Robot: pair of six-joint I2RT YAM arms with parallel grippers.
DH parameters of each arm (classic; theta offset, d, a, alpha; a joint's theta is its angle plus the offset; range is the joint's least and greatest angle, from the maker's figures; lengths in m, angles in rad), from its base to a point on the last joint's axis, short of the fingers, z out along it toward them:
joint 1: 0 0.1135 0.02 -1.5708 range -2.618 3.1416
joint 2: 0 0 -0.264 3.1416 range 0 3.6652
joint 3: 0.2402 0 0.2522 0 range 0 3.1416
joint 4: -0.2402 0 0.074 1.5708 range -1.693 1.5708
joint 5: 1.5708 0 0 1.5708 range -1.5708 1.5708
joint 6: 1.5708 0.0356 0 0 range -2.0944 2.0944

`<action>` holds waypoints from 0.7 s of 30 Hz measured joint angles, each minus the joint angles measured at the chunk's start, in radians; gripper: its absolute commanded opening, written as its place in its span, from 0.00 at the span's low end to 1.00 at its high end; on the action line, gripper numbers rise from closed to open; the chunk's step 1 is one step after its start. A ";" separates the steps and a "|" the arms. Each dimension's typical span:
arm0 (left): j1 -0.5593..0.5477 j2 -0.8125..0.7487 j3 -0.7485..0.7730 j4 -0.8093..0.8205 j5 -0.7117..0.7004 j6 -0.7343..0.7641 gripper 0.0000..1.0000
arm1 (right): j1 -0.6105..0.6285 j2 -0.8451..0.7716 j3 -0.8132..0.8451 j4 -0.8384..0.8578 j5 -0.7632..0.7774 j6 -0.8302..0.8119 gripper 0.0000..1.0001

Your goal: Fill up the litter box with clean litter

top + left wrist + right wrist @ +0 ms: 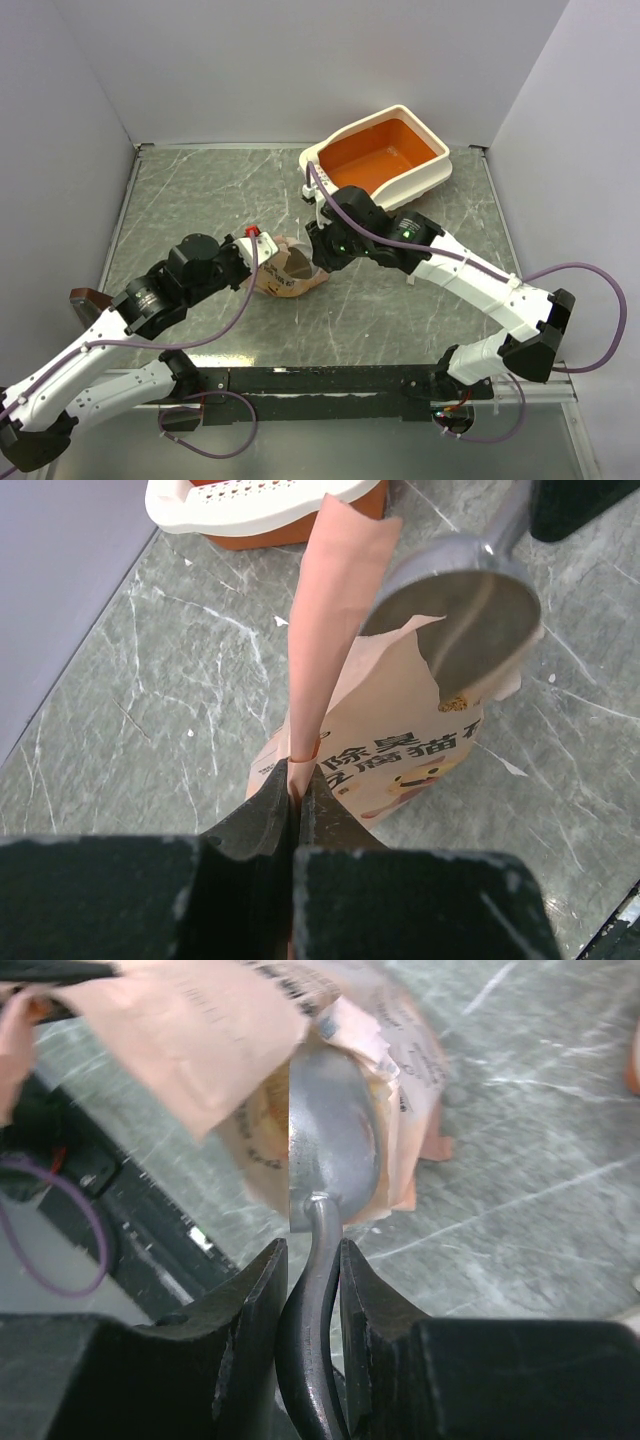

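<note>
Top external view puts the litter box right of centre in the upper half, its orange floor bare, well apart from the paper bag standing mid-frame between the two arms. A tall strip of the bag's torn mouth is pinched in the left gripper, which holds it up. The right gripper is clenched round the handle of the metal scoop, whose bowl sits at the bag's opening. The clean litter shows only as a few pale grains at the scoop's lower lip; the rest is hidden in the bag.

That paper strip looks thin and ragged, so a hard pull could rip it and let the bag slump or tip. The scoop bowl is tilted, so a load might slide off onto the table before reaching the box. The wrists are close enough to knock.

The table is grey, marbled and scratched, with pale walls on three sides and a black rail along the lower edge.
</note>
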 measured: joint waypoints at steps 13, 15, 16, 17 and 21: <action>0.000 -0.044 -0.045 0.038 0.001 -0.026 0.01 | -0.032 0.034 0.009 -0.023 0.007 0.029 0.00; 0.000 -0.046 -0.056 0.060 0.001 -0.032 0.01 | -0.048 0.058 0.016 -0.025 -0.021 0.031 0.00; 0.000 -0.046 -0.064 0.073 0.001 -0.037 0.01 | -0.058 0.079 0.023 -0.024 -0.039 0.035 0.00; 0.000 -0.046 -0.069 0.082 0.000 -0.041 0.01 | -0.071 0.091 0.024 -0.021 -0.049 0.037 0.00; 0.000 -0.061 -0.114 0.146 -0.001 -0.058 0.01 | -0.101 0.141 0.025 -0.002 -0.108 0.063 0.00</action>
